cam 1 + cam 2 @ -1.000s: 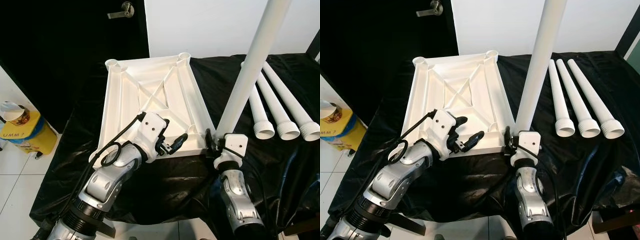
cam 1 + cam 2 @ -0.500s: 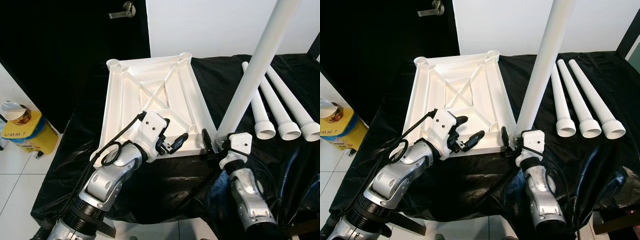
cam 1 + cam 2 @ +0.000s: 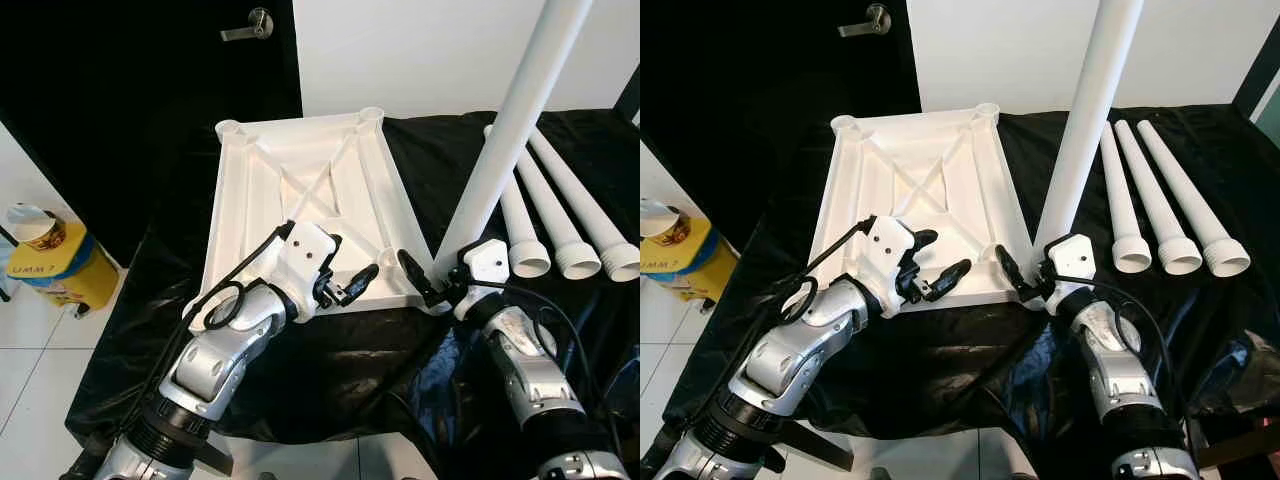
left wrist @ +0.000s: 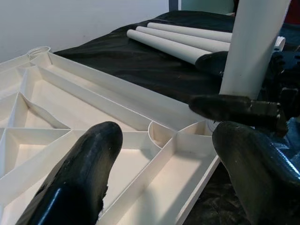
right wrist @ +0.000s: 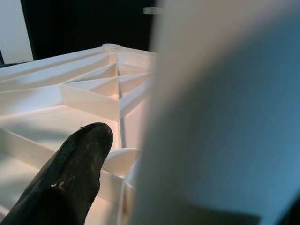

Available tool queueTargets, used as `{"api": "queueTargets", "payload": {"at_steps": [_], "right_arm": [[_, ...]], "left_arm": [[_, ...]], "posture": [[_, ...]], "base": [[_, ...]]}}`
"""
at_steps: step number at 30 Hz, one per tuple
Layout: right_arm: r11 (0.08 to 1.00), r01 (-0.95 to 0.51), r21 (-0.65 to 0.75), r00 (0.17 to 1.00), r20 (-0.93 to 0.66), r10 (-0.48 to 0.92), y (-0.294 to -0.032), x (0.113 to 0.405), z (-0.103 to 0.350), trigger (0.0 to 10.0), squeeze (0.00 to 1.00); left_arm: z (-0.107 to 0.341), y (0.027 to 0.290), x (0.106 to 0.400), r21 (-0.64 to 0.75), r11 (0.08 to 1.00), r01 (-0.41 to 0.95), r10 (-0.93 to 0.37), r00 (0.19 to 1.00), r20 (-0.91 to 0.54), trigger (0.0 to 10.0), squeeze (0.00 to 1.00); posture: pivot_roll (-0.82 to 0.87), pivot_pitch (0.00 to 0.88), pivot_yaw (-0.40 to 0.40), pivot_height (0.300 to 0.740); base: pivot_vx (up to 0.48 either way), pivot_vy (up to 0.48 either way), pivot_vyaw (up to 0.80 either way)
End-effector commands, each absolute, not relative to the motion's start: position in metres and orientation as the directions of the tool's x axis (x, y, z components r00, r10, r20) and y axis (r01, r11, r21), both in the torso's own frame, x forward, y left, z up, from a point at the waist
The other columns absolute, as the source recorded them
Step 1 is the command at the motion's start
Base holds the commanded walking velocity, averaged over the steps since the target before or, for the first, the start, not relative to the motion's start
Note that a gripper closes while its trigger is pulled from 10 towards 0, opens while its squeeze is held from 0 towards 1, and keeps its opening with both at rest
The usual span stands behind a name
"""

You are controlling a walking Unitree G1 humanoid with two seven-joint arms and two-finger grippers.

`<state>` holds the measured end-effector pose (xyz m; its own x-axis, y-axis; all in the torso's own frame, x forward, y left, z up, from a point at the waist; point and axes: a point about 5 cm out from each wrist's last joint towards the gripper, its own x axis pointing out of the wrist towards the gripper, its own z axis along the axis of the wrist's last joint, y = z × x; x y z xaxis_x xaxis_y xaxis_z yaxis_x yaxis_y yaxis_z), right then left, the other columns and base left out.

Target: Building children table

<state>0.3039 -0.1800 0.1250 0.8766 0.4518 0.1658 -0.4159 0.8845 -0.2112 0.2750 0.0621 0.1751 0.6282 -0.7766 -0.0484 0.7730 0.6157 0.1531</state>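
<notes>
At the centre of the head view, the white tabletop (image 3: 305, 195) is lying upside down on a black cloth (image 3: 350, 350), ribs facing up. One table leg (image 3: 505, 130) is standing upright in the corner socket at the lower right of the tabletop, rising out of the top of the frame. The right gripper (image 3: 436, 281) is sitting at the foot of that leg, its fingers spread around the base with one finger (image 5: 70, 173) showing on the tabletop side; I cannot tell whether they are actually pressing it. The left gripper (image 3: 345, 285) is hovering with fingers spread over the near edge of the tabletop, pinching nothing.

The leg is looking slightly tilted, so it may not be fully seated; a sideways nudge from the right arm could tip it toward the three spare legs (image 3: 560, 215) lying at the right. The tabletop's near edge is well back from the cloth's front drop, leaving room to pull it forward, while open cloth is lying between tabletop and spare legs.
</notes>
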Motion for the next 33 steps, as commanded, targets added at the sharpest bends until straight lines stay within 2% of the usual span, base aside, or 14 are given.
{"api": "queueTargets", "payload": {"at_steps": [1,2,3,4,5,6,7,8,21,22,23,24,33], "right_arm": [[0.884,-0.426,-0.195,0.876,0.155,0.456,-0.181,0.305,0.123,10.0,0.00],[0.879,-0.435,-0.193,0.874,0.144,0.464,-0.183,0.305,0.121,9.6,0.00],[0.876,-0.443,-0.191,0.872,0.134,0.470,-0.184,0.304,0.118,9.6,0.00],[0.874,-0.446,-0.190,0.872,0.125,0.473,-0.185,0.304,0.116,6.2,0.00],[0.875,-0.447,-0.189,0.874,0.119,0.472,-0.186,0.303,0.114,4.7,0.00],[0.875,-0.446,-0.189,0.875,0.113,0.471,-0.187,0.303,0.113,2.4,0.00],[0.875,-0.446,-0.189,0.875,0.113,0.471,-0.187,0.303,0.113,2.4,0.00],[0.876,-0.445,-0.187,0.877,0.110,0.468,-0.187,0.303,0.111,0.0,0.00],[0.883,-0.437,-0.172,0.885,0.094,0.456,-0.190,0.301,0.105,0.0,0.00],[0.884,-0.436,-0.168,0.886,0.091,0.455,-0.190,0.301,0.104,0.5,0.00],[0.884,-0.436,-0.168,0.886,0.091,0.455,-0.190,0.301,0.104,0.5,0.00],[0.885,-0.436,-0.162,0.887,0.087,0.453,-0.190,0.300,0.103,10.0,0.00],[0.905,-0.405,-0.131,0.906,0.073,0.416,-0.187,0.300,0.097,10.0,0.00]], "left_arm": [[0.174,0.057,0.270,0.152,0.513,0.845,-0.847,0.527,-0.074,10.0,0.00],[0.174,0.058,0.270,0.152,0.516,0.843,-0.845,0.530,-0.074,10.0,0.00],[0.174,0.058,0.269,0.152,0.517,0.842,-0.844,0.532,-0.074,10.0,0.00],[0.174,0.058,0.269,0.151,0.519,0.841,-0.843,0.533,-0.073,10.0,0.00],[0.174,0.059,0.269,0.151,0.520,0.841,-0.842,0.534,-0.073,10.0,0.00],[0.174,0.059,0.269,0.150,0.520,0.841,-0.842,0.534,-0.073,10.0,0.00],[0.174,0.059,0.269,0.150,0.520,0.841,-0.842,0.534,-0.073,10.0,0.00],[0.174,0.059,0.268,0.149,0.520,0.841,-0.843,0.534,-0.073,10.0,0.00],[0.174,0.058,0.269,0.149,0.515,0.844,-0.845,0.529,-0.076,10.0,0.00],[0.174,0.058,0.269,0.150,0.515,0.844,-0.845,0.529,-0.076,10.0,0.00],[0.174,0.058,0.269,0.150,0.515,0.844,-0.845,0.529,-0.076,10.0,0.00],[0.174,0.058,0.269,0.150,0.515,0.844,-0.845,0.529,-0.077,10.0,0.00],[0.173,0.058,0.268,0.149,0.513,0.846,-0.846,0.527,-0.078,10.0,0.00]], "posture": [[0.00,0.030,0.045,0.740],[0.00,0.032,0.042,0.740],[0.00,0.033,0.042,0.740],[0.00,0.034,0.043,0.740],[0.00,0.035,0.042,0.740],[0.00,0.036,0.044,0.740],[0.00,0.036,0.044,0.740],[0.00,0.036,0.045,0.740],[0.00,0.035,0.052,0.740],[0.00,0.035,0.052,0.740],[0.00,0.035,0.052,0.740],[0.00,0.032,0.051,0.740],[0.00,0.029,0.050,0.740]], "base": [[0.000,0.000,0.00],[0.000,0.000,0.00],[0.000,0.000,0.00],[0.000,0.000,0.00],[0.000,0.000,0.00],[0.000,0.000,0.00],[0.000,0.000,0.00],[0.000,0.000,0.00],[0.000,0.000,0.00],[0.000,0.000,0.00],[0.000,0.000,0.00],[0.000,0.000,0.00],[0.000,0.000,0.00]]}}
